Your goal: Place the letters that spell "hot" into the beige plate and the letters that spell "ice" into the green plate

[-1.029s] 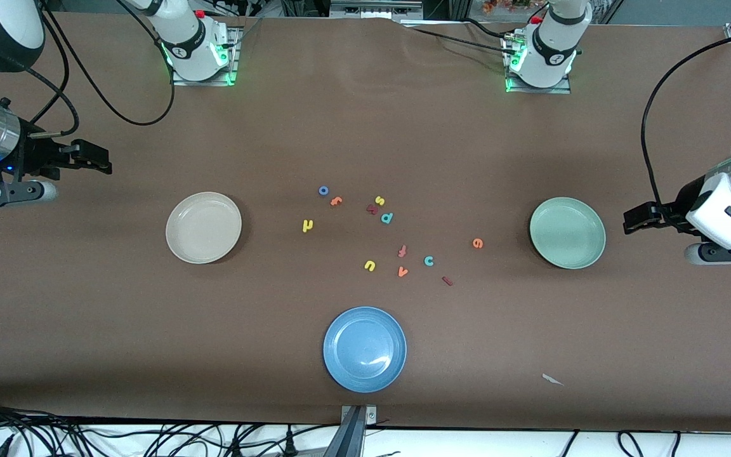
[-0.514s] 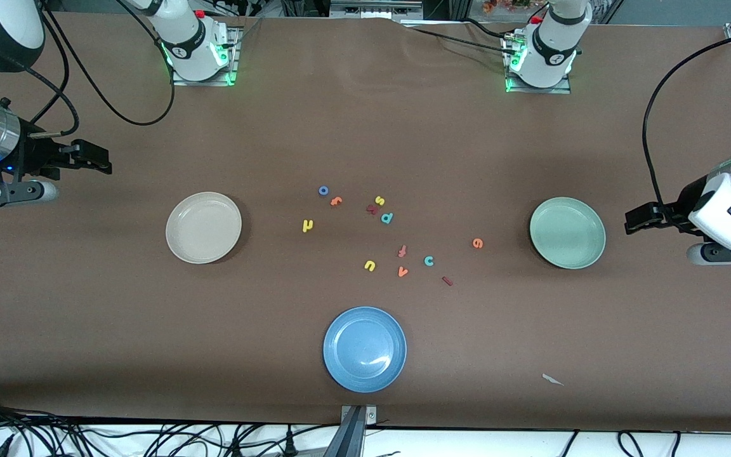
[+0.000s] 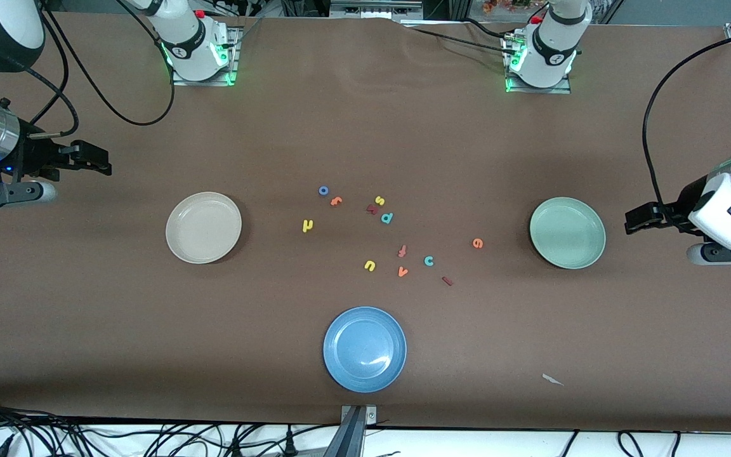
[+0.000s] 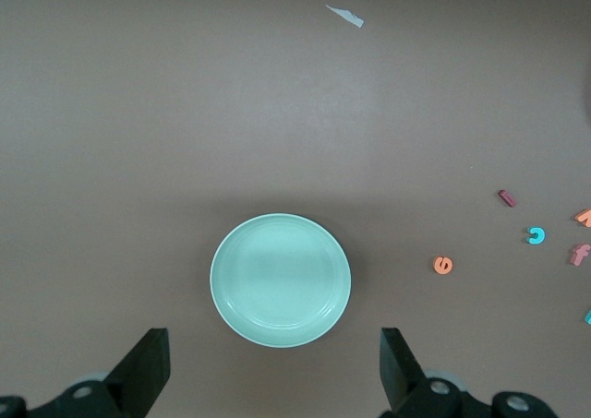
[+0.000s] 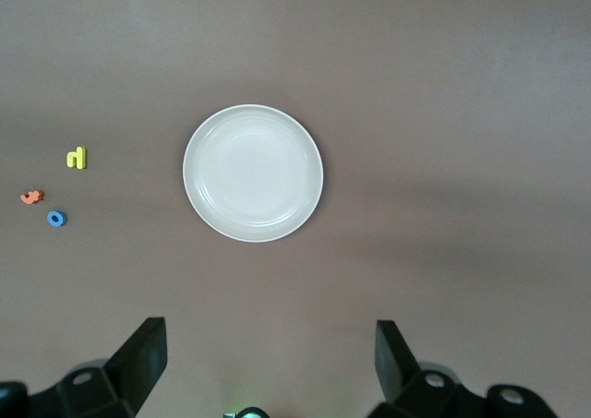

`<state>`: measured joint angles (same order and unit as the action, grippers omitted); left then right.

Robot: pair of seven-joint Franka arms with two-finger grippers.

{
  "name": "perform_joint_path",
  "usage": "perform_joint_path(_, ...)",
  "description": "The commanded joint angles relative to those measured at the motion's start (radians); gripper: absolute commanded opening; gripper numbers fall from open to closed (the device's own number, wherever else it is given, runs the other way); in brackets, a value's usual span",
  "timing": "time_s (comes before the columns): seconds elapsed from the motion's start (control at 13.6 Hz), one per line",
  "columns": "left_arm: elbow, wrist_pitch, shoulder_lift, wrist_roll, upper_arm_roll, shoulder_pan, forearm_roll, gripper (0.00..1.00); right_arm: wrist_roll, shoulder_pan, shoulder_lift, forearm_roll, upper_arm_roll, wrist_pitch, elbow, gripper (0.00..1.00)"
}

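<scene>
A dozen tiny foam letters look light and squashy, best pinched by their thin sides, while the left gripper (image 3: 633,219) and right gripper (image 3: 100,160) wait wide open, holding nothing.

The left arm's black two-finger gripper (image 3: 633,219), up in the air at its own end of the table beside the pale mint-green round plate (image 3: 567,233), now holds still. The right arm's black two-finger gripper (image 3: 94,158) holds still too.
</scene>
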<state>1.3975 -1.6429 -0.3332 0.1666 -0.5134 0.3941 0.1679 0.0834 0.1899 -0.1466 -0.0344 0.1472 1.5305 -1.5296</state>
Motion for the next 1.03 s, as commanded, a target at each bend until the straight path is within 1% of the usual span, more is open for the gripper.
perform_joint_path(0.0,0.029,0.000,0.033,-0.022,0.000,0.014,-0.030,1.00,-0.013,-0.004,0.005,0.001,-0.006,0.010,-0.001,1.00)
perform_joint_path(0.96,0.031,0.000,0.031,-0.022,0.000,0.014,-0.030,1.00,-0.013,-0.004,0.009,0.001,-0.006,0.017,-0.011,1.00)
